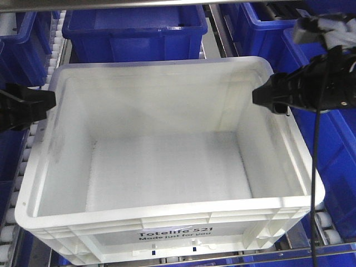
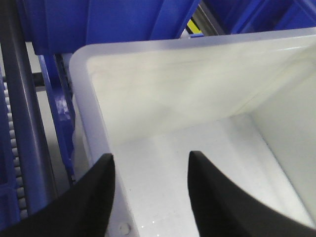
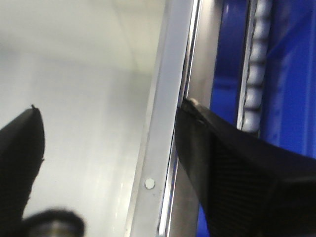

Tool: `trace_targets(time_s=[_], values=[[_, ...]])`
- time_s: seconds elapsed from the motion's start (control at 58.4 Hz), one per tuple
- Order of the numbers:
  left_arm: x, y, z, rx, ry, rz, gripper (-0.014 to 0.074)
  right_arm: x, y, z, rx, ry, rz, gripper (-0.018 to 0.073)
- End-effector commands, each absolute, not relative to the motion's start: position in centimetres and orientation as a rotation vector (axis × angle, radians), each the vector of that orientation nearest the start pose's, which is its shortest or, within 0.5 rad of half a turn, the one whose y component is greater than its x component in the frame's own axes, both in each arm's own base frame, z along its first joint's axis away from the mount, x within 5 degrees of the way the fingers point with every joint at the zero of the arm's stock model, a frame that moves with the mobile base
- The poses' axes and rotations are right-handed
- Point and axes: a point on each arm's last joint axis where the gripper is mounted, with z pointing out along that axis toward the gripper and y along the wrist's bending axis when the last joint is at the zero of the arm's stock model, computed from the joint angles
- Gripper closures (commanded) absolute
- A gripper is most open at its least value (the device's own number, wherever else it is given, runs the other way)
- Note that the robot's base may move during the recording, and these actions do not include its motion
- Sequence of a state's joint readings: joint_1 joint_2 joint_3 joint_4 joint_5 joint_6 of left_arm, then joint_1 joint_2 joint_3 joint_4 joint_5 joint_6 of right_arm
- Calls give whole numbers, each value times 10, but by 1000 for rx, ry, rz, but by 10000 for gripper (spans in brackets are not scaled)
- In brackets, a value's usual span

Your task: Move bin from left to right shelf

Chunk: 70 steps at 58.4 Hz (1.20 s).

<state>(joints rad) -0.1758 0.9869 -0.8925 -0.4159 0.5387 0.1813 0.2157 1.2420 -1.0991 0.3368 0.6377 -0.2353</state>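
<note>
Grippers straddle opposite rims of the bin (image 1: pixel 167 161): left gripper (image 2: pixel 150 165) and right gripper (image 3: pixel 106 123) both gape, one finger inside, one outside. Neither has clamped yet, probably set for a two-armed lift.

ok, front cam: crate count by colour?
white bin: 1
blue crates: 4 in view, all partly hidden or cut off by the frame; a blue patch at the lower left may be another
Total: 5
</note>
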Motion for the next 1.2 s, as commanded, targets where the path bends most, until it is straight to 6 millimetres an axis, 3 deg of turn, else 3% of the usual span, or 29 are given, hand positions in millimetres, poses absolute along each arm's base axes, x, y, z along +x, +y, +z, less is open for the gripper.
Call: trace_targets(time_s=[0.0, 0.12, 0.291, 0.496, 0.839, 0.993, 1.181], values=[[190, -53, 382, 132, 1947, -430, 261, 244, 70, 384, -272, 2026, 343, 68], [178, -50, 381, 142, 1913, -417, 261, 228, 63, 370, -237, 1977, 320, 84], [154, -42, 347, 97, 1882, -392, 261, 201, 52, 350, -188, 1868, 277, 90], [108, -29, 320, 55, 1728, -368, 261, 155, 37, 342, -221, 1677, 172, 90], [40, -21, 305, 191, 1556, -324, 262, 74, 20, 318, -238, 1468, 145, 90], [30, -19, 306, 197, 1508, -319, 262, 55, 17, 296, -268, 1465, 153, 90], [34, -17, 302, 169, 1482, -304, 262, 51, 16, 297, -267, 1430, 138, 90]])
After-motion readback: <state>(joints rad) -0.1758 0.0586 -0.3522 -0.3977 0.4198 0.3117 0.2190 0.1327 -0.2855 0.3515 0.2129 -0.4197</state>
